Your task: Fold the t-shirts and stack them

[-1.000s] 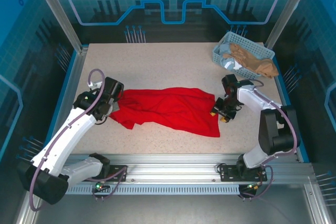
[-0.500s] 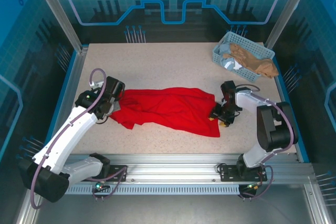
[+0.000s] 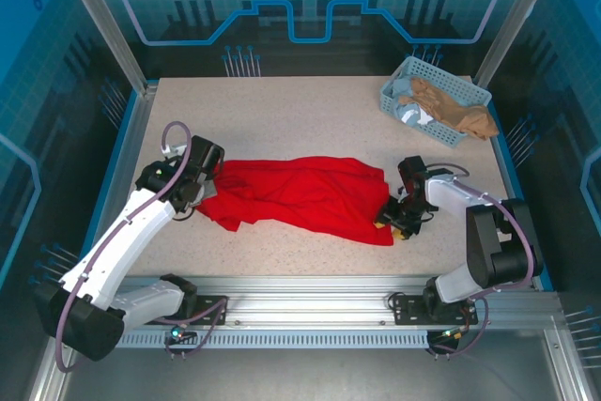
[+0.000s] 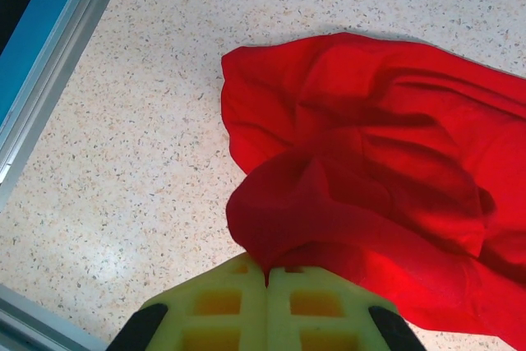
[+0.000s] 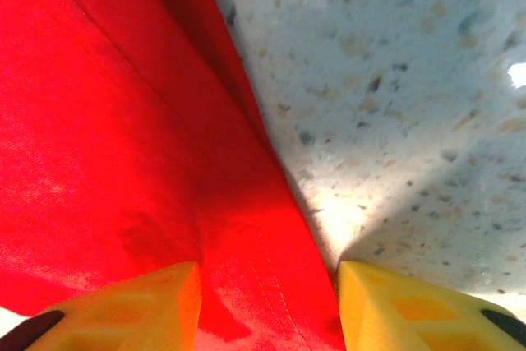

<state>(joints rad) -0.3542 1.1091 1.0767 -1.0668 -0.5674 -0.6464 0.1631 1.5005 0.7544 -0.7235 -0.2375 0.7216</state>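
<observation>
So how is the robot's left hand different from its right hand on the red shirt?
The left hand is shut, pinching a bunched fold of the red t-shirt; the right hand has its fingers apart, with the shirt's flat hem lying between them. The left hand is at the shirt's left end, the right hand at its right end. Both have yellow fingers.

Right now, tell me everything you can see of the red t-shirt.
The red t-shirt is bright, soft cloth. It lies crumpled and creased, stretched sideways across the middle of the speckled table. The left gripper is shut on a bunched fold at the shirt's left end. The right gripper stands open astride the stitched hem at its right corner.
</observation>
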